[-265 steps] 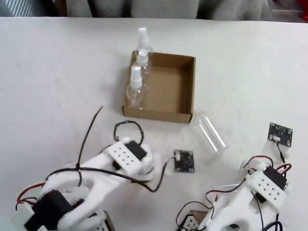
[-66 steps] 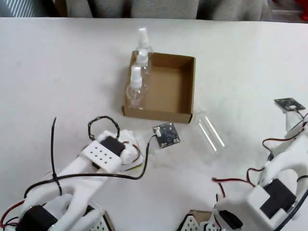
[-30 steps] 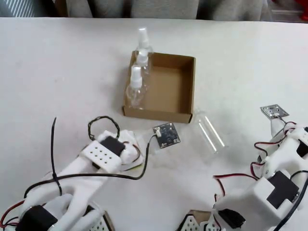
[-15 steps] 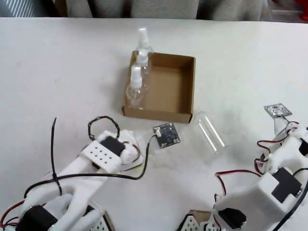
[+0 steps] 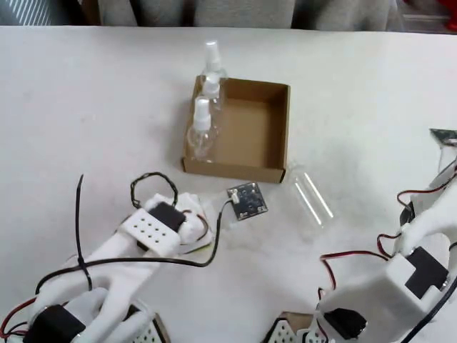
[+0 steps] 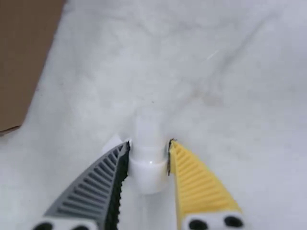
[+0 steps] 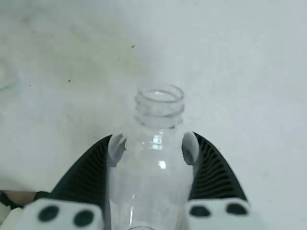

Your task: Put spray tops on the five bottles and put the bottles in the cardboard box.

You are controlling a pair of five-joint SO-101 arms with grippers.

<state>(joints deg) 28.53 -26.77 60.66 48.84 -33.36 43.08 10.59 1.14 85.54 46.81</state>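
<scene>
My left gripper point(image 6: 148, 155) is shut on a white spray top point(image 6: 146, 165), held just above the table beside a corner of the cardboard box point(image 6: 21, 57). Between the black fingers of my right gripper point(image 7: 153, 151) sits a clear bottle point(image 7: 158, 120), gripped by its shoulders, its neck open and without a top. From above, the cardboard box point(image 5: 235, 171) stands mid-table with three topped bottles point(image 5: 201, 128) along its left wall. Another clear bottle point(image 5: 310, 196), with no top, lies on the table to the right of the box's front corner.
The left arm point(image 5: 153, 232) lies in front of the box, its cables looping over the table. The right arm point(image 5: 418, 261) rises at the right edge. White table stretches free to the left of the box and behind it.
The right arm's wrist has swung away to the far right over the last second. The left arm, the box and the lying bottle have not moved.
</scene>
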